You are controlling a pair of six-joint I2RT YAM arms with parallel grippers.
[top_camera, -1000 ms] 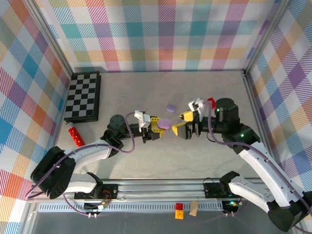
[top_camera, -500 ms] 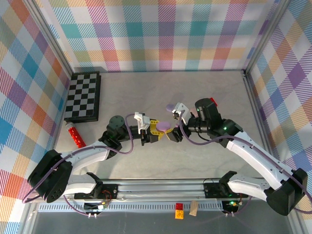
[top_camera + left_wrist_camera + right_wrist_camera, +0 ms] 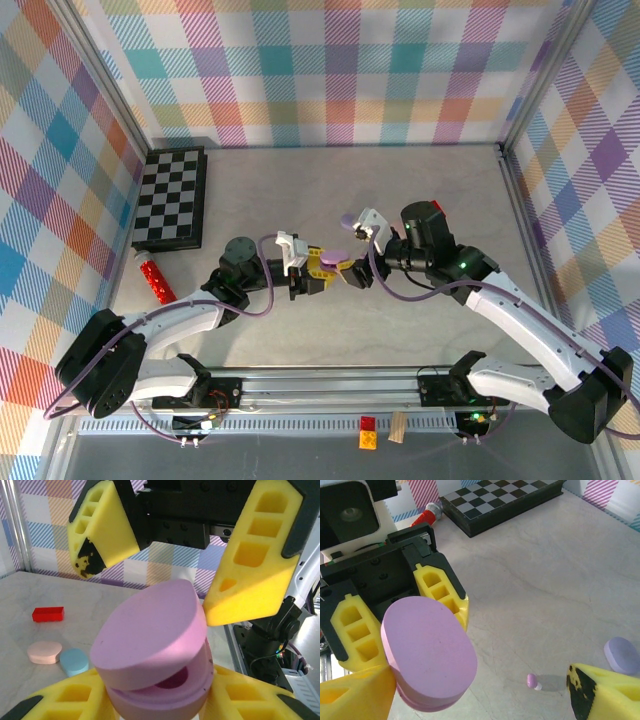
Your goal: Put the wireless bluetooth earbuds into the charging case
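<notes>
Lying flat on the grey marbled tabletop (image 3: 545, 580), tiny pink plastic earbud (image 3: 533, 681) sits clear of both grippers, long axis along the surface, pale end pointing away from the held case. Lilac pebble-shaped charging case (image 3: 150, 645) is pinched by left gripper (image 3: 322, 268), lid cracked, presented lid-first to right gripper (image 3: 151, 590), whose jaws straddle it spread wide, likely to lever the lid fully open.
</notes>
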